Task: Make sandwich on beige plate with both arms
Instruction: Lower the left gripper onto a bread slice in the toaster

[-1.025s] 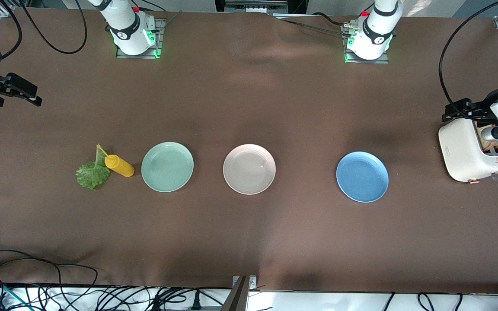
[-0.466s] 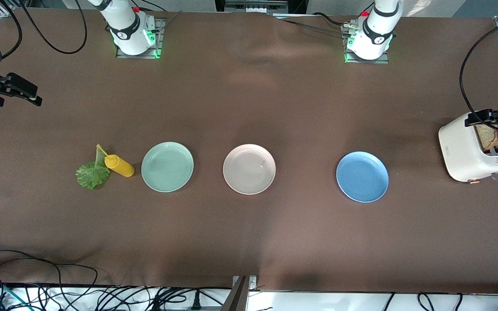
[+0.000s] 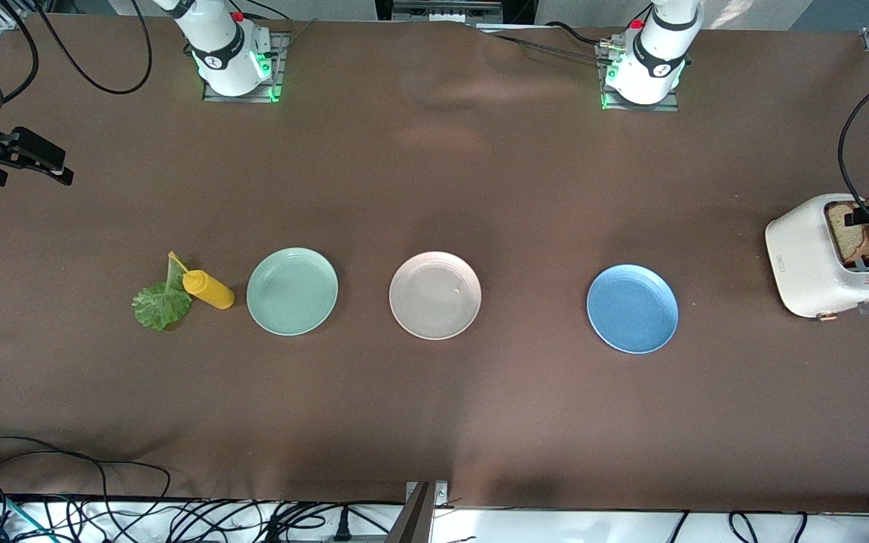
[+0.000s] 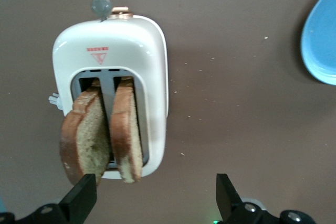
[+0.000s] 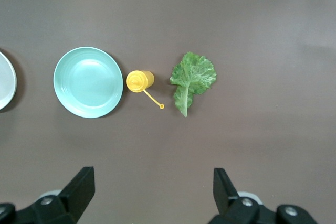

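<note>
- the right hand (image 3: pixel 23 162) hung over the bench (image 3: pixel 434 422) at the right arm's end, its fingers (image 5: pixel 79 190) spread wide with nothing between them; the right arm waited there.
- the lettuce leaf (image 3: pixel 161 303) lay flat on the bench, the item closest to the right arm's end in the row of things.
- a yellow squeeze bottle (image 3: pixel 209 289) stood just beside the leaf, its thin nozzle cap strap reaching toward the leaf's stem.
- a mint-green plate (image 3: pixel 292 291) sat next, near the bottle, with nothing on it.
- the beige plate (image 3: pixel 434 295) sat about mid-bench, between the mint-green plate and a blue plate (image 3: pixel 632 308); it carried no bread or lettuce, only a tiny pale speck.
- the blue plate lay toward the left arm's end, a little nearer the front camera than the beige one.
- a white toaster (image 3: pixel 812 260) stood at the left arm's end of the bench, well apart from the blue plate.
- two bread slices (image 4: pixel 105 132) stood upright in the toaster's slots, one per slot, their tops sticking out.
- the left hand (image 4: pixel 155 200) was over the toaster, fingers (image 4: pixel 81 198) released and wide apart, gripping nothing; in the front view one black finger showed across the bread.
</note>
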`<state>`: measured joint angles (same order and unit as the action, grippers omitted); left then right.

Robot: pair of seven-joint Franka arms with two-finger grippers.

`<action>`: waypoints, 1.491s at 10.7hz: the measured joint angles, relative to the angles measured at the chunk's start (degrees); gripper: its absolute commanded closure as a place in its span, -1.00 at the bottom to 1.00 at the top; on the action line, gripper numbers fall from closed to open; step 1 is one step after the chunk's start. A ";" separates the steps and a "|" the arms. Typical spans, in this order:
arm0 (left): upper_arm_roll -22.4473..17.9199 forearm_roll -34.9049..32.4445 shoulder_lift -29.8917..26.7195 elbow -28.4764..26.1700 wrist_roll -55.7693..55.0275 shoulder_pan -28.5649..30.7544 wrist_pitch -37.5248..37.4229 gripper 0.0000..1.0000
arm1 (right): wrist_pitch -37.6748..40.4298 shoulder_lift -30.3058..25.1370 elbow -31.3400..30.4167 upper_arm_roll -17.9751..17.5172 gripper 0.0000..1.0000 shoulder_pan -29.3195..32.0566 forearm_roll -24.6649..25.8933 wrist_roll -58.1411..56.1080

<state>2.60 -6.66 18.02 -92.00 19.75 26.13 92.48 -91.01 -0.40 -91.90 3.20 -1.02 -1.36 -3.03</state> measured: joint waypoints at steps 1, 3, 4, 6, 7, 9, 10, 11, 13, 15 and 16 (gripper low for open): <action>0.01 0.00 1.20 0.00 0.65 1.19 0.67 -1.00 | 0.00 0.00 0.00 -0.01 -1.00 0.00 0.00 0.00; 0.08 0.00 2.76 -0.01 0.91 2.24 1.65 -1.00 | 0.00 0.00 0.01 -0.01 -1.00 -0.01 0.00 0.00; 0.21 0.00 3.20 -0.01 0.91 2.25 1.67 -1.00 | 0.00 0.00 0.01 -0.01 -1.00 -0.01 0.00 0.00; 0.64 0.94 3.40 -0.01 0.91 2.23 1.61 -0.89 | 0.00 0.00 0.01 0.01 -1.00 0.00 0.00 0.00; 0.69 2.04 3.44 -0.01 0.91 2.23 1.54 -0.75 | 0.07 0.00 0.01 0.00 -1.00 -0.01 0.00 0.00; 0.67 2.42 3.96 -0.12 0.91 2.26 1.42 -0.78 | 0.22 0.00 0.01 -0.03 -1.00 -0.02 0.00 0.00; 0.66 2.42 4.41 -0.18 0.91 2.27 1.41 -0.83 | 0.23 0.00 0.01 -0.03 -1.00 -0.02 0.00 0.00; 0.64 2.42 4.86 -0.38 0.91 2.27 1.41 -0.84 | 0.23 0.00 0.01 -0.03 -1.00 -0.02 0.00 0.00; 0.60 2.34 6.01 -0.62 0.91 2.32 1.41 -0.55 | 0.23 0.00 0.01 0.02 -1.00 0.01 0.01 0.00; 0.63 0.49 6.77 -0.64 1.07 2.30 1.41 0.52 | 0.24 0.00 0.01 0.00 -1.00 -0.01 0.01 0.00; 0.74 -1.30 6.90 -0.64 1.29 2.08 1.40 1.00 | 0.31 0.00 0.01 -0.03 -1.00 -0.03 0.01 0.00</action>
<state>3.35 -7.97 24.91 -92.64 21.05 28.21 93.88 -90.70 -0.40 -91.89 3.17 -1.05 -1.35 -3.03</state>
